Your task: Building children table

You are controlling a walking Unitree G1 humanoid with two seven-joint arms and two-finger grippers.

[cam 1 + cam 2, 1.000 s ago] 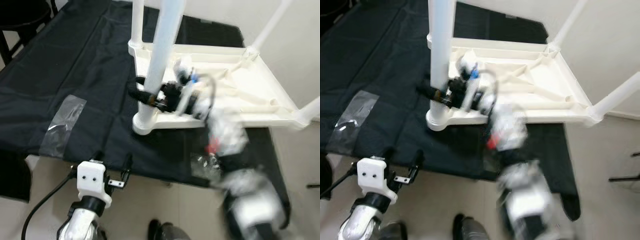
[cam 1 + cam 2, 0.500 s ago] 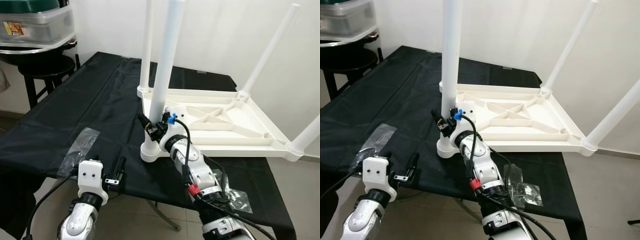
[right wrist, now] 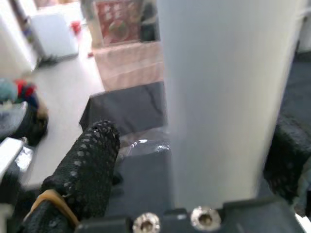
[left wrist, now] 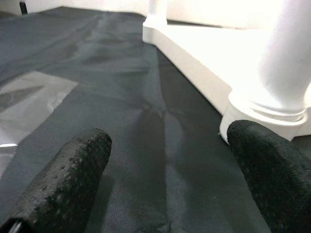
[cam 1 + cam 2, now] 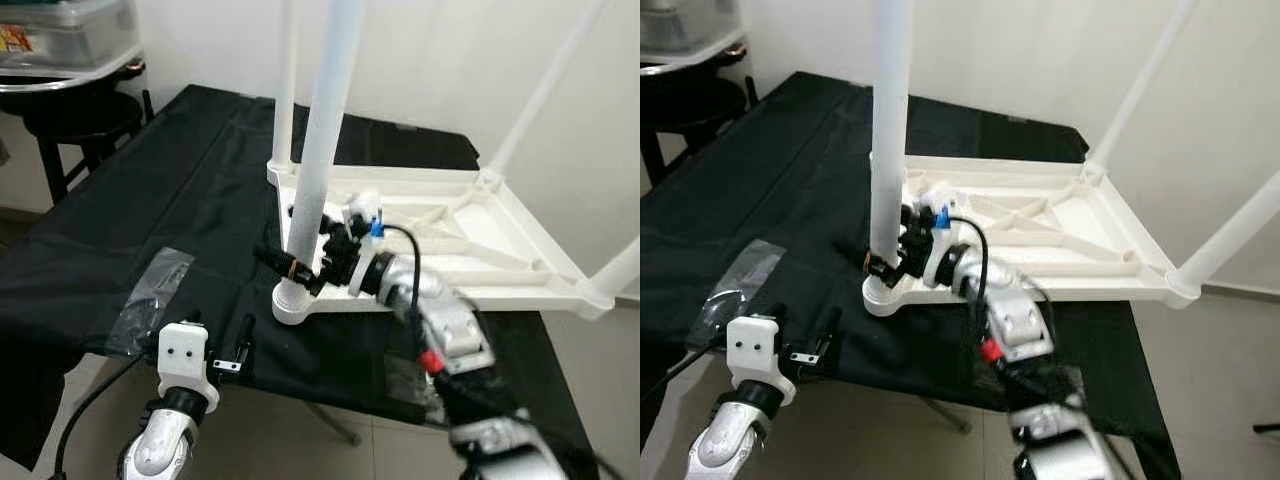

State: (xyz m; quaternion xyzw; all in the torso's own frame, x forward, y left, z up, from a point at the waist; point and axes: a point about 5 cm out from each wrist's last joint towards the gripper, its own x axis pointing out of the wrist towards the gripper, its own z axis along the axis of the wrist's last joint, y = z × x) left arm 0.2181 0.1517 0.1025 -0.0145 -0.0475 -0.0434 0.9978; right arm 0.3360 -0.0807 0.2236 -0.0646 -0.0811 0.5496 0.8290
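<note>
We see the white children's table lying upside down on the surface, which is covered with a black cloth, its underside ribs facing up and its legs pointing upward. The nearest leg stands upright in the corner socket closest to us, at the near left corner of the tabletop. Our right tool reaches in from the right and sits low on that leg, just above the socket; in the right wrist view the white tube stands between the two black fingers, one finger clear on one side and the other partly hidden at the picture's edge. We cannot tell whether the pads actually press on the leg or stand just off it.

Our left tool hangs at the near edge of the surface, close to the children's table, its fingers spread wide over the black cloth with nothing between them. In the left wrist view the corner socket lies ahead, just beside one fingertip.

A clear plastic bag lies flat on the cloth to the left. A black stool stands at far left.
</note>
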